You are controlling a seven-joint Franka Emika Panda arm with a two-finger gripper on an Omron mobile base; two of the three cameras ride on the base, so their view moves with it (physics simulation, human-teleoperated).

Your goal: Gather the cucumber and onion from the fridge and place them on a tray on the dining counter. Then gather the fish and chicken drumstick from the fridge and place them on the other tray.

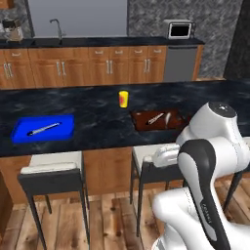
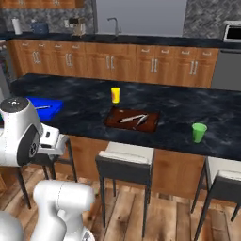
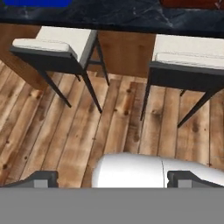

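i am holding my fingers (image 3: 113,178) wide apart and empty over the floor, since nothing is gathered; the blue tray (image 1: 43,128) and brown tray (image 1: 158,119) are waiting on the worktop (image 1: 97,114).

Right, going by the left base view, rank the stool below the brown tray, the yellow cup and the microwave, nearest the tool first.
1. Stool, just beside the tool.
2. Yellow cup, mid dining counter.
3. Microwave, on the far wall counter.
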